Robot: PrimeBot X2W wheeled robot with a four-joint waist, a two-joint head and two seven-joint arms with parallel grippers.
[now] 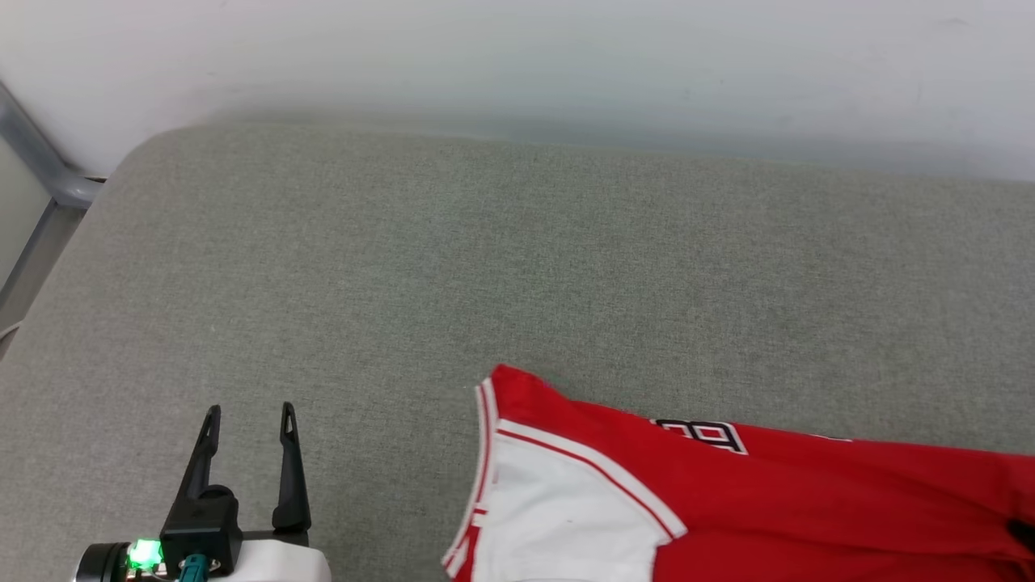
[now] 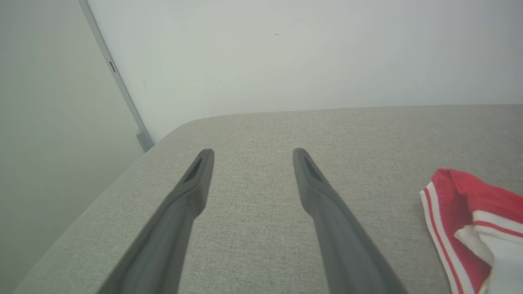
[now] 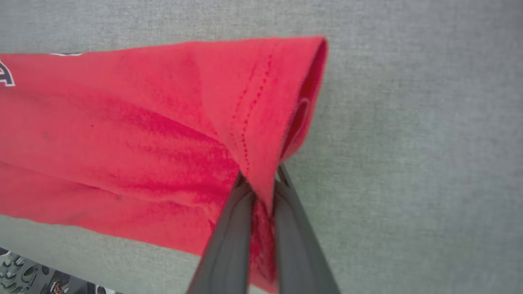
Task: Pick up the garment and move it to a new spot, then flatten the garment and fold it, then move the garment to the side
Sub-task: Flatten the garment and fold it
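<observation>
Right claw [image 3: 261, 179]: fingers drawn close together, pinching a thin fold of the jersey [image 3: 122, 134] at its stitched hem, red cloth caught between the two dark fingers; risk, by judgement: the bite takes in little fabric close to the edge, so the soft cloth may slip free once it is lifted or dragged; further risk: the hem stands open like a tube beside the fingers, so perhaps not every layer is gripped and the loose one may peel away; further risk: held at one point alone, the jersey would likely hang, bunch or trail over the grey cushion [image 1: 404, 267], leaving more creases to flatten; left claw [image 1: 250, 412]: fingers spread wide, holding nothing, poised over bare cushion; jersey, position: it runs from the right claw's tips away to the left of the right wrist view, the rest lying on the cushion; in the head view it lies at the lower right, its white sleeve panel with striped trim nearest the left claw, to that claw's right and well apart from it; pale wall [image 1: 566, 56] beyond the cushion.
</observation>
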